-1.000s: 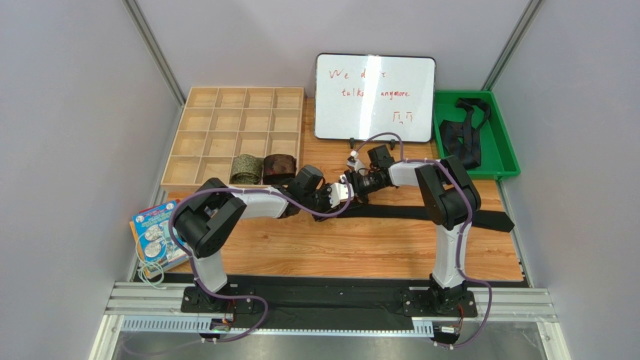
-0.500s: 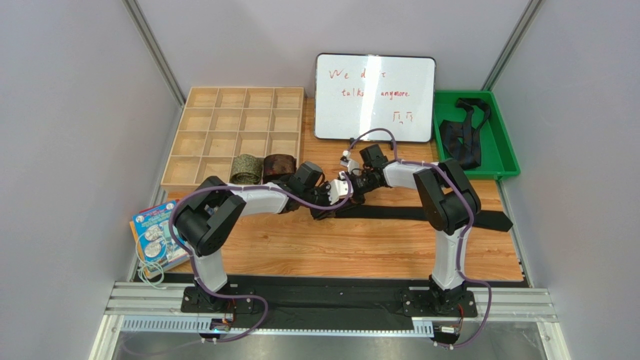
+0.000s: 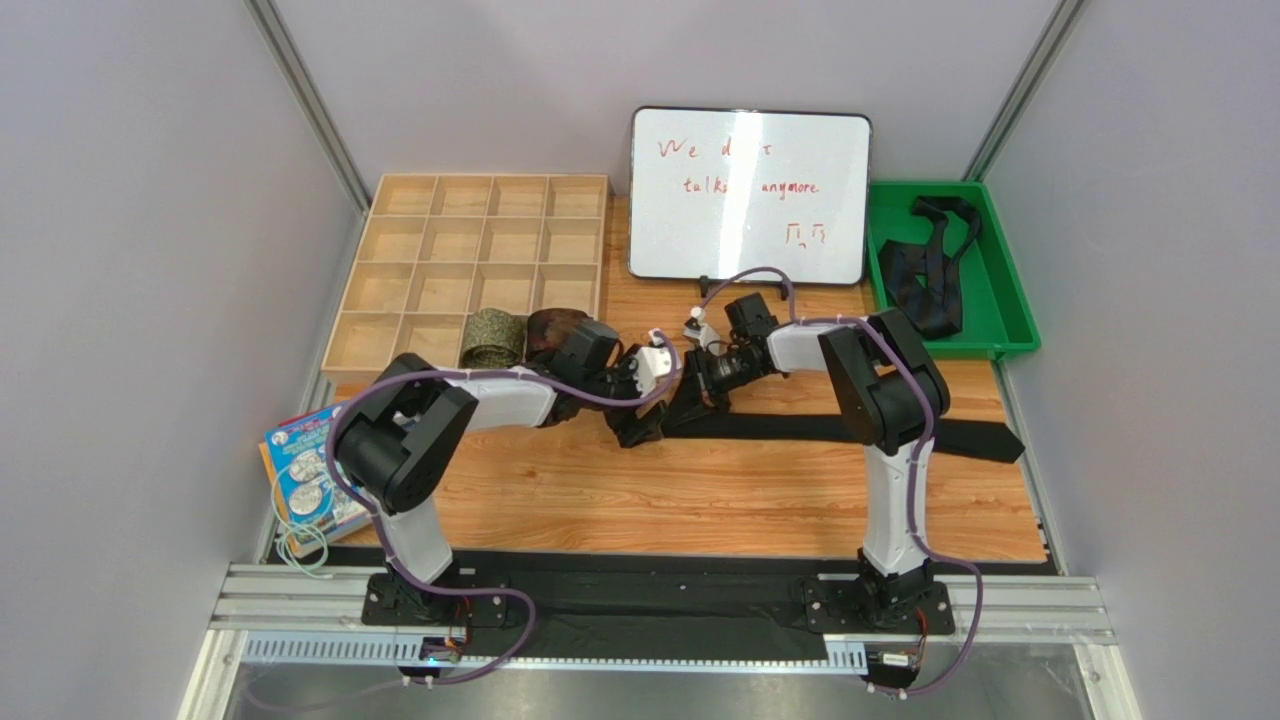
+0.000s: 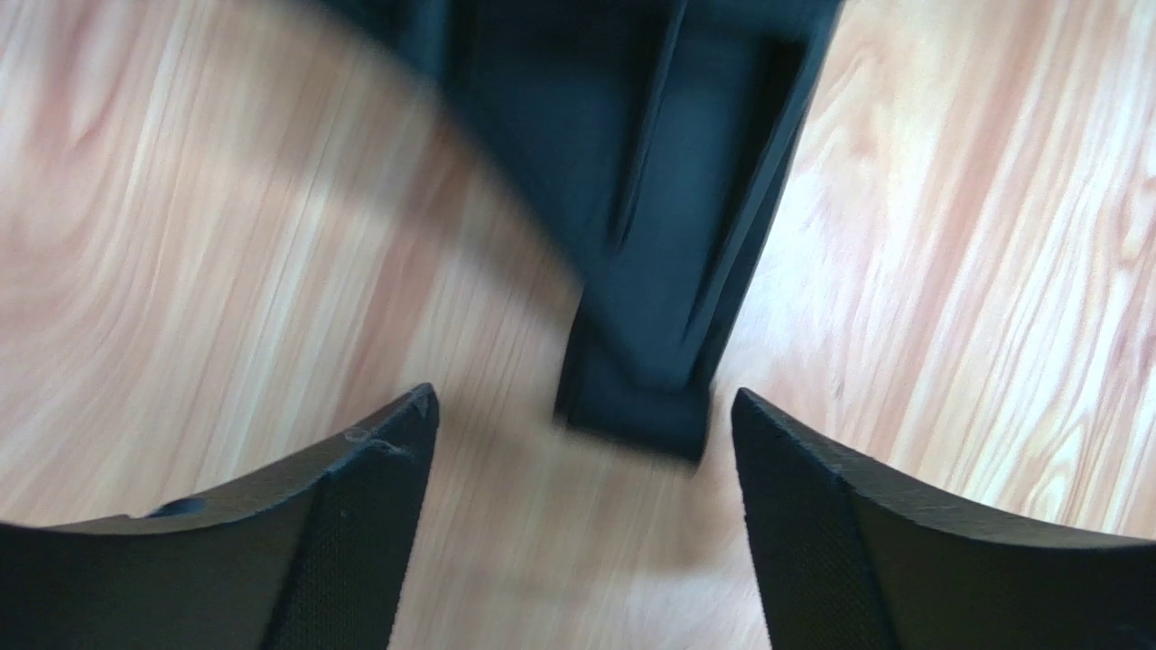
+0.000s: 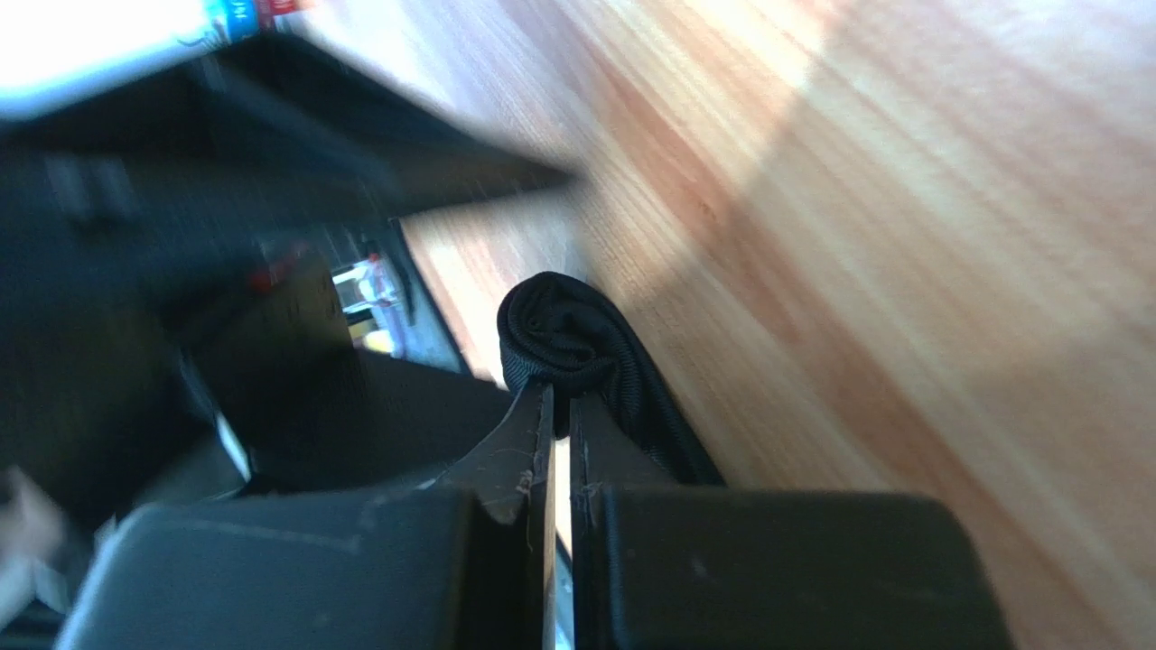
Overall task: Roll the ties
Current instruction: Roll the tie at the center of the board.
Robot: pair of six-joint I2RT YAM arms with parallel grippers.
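A long black tie point(image 3: 857, 431) lies flat across the middle of the table, with its wide end at the right. My right gripper point(image 3: 691, 399) is at its left end. In the right wrist view the gripper point(image 5: 559, 396) is shut on a small black coil of that tie point(image 5: 567, 320). My left gripper point(image 3: 639, 420) is just left of it, open and empty point(image 4: 584, 413). A dark blurred shape point(image 4: 651, 285) reaches the table ahead of it; I cannot tell tie from right gripper there. An olive-green coil point(image 3: 489, 335) and a reddish-brown coil point(image 3: 553, 321) sit in the wooden box.
A wooden compartment box point(image 3: 451, 240) stands at the back left. A whiteboard point(image 3: 748, 192) leans at the back middle. A green tray point(image 3: 999, 300) at the back right holds more black ties point(image 3: 924, 270). A colourful booklet point(image 3: 308, 465) lies at the left edge.
My left gripper has pulled back to the left, away from the tie's end. My right gripper has shifted a little left and holds the coiled end.
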